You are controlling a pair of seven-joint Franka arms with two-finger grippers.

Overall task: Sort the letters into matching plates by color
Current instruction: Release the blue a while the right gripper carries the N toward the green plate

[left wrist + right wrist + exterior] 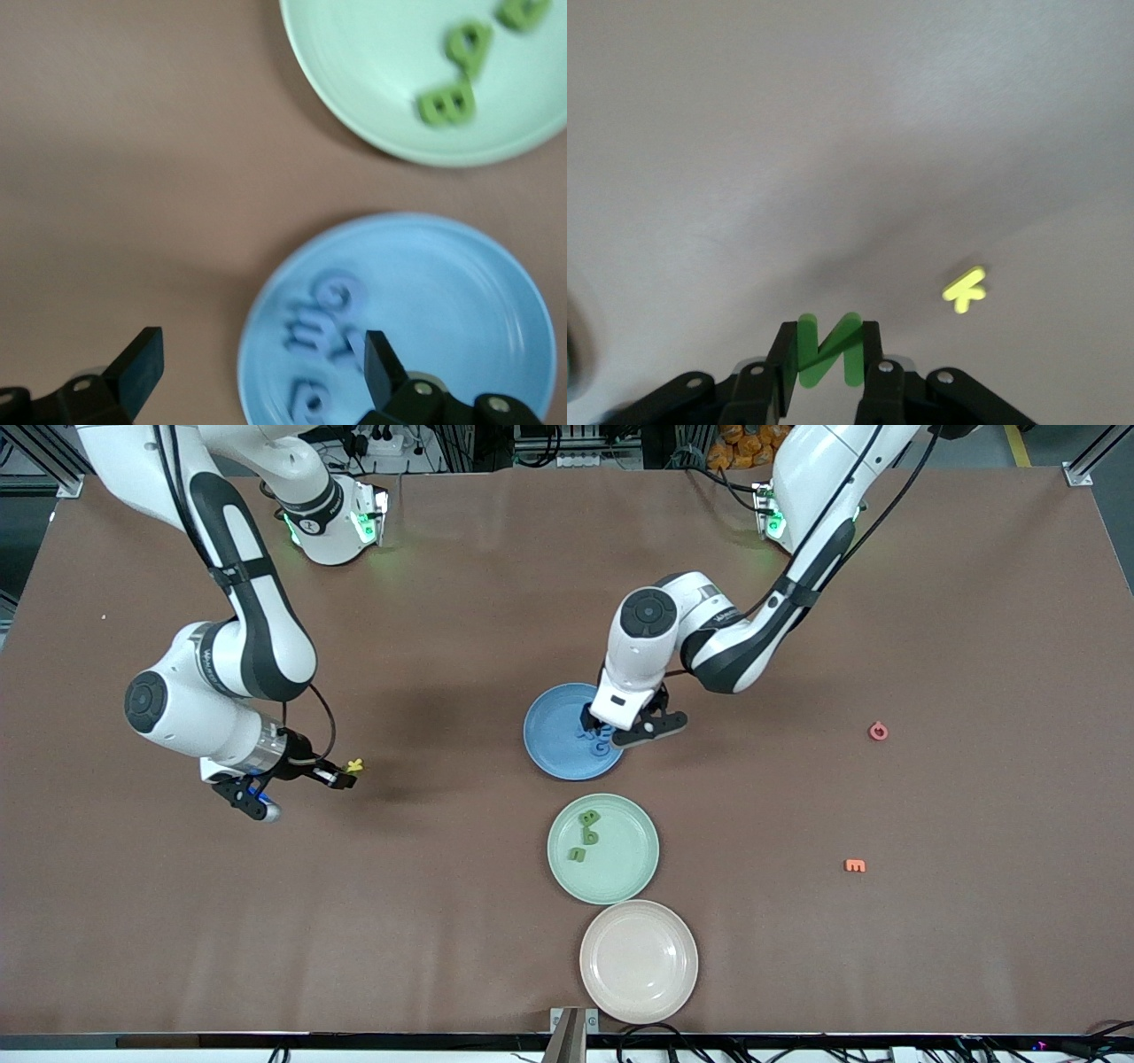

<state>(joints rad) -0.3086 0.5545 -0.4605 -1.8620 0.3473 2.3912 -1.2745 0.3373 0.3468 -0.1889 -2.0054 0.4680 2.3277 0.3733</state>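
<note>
Right now my left end effector [257, 367] hangs low over the blue plate [547, 735] with its fingers spread wide and nothing between them. Directly beneath it, inside that plate, lie the blue letters [323, 323], bunched together near the rim; the wrist view shows three or four, too smeared to count. Just past the blue plate from my left end effector sits the green plate [620, 859], carrying three green letters [585, 833] in a loose row.

My right end effector [828, 354] is up over bare counter [443, 912] toward the right arm's end, well apart from both plates, clamped on a green letter N [827, 350] that stands upright between the fingers. Near it on the counter lies a yellow letter [355, 764].

Well apart from my left end effector, toward the left arm's end, two red-orange letters [878, 731] rest on the counter, and a beige plate [638, 961] sits just beside the green one.
</note>
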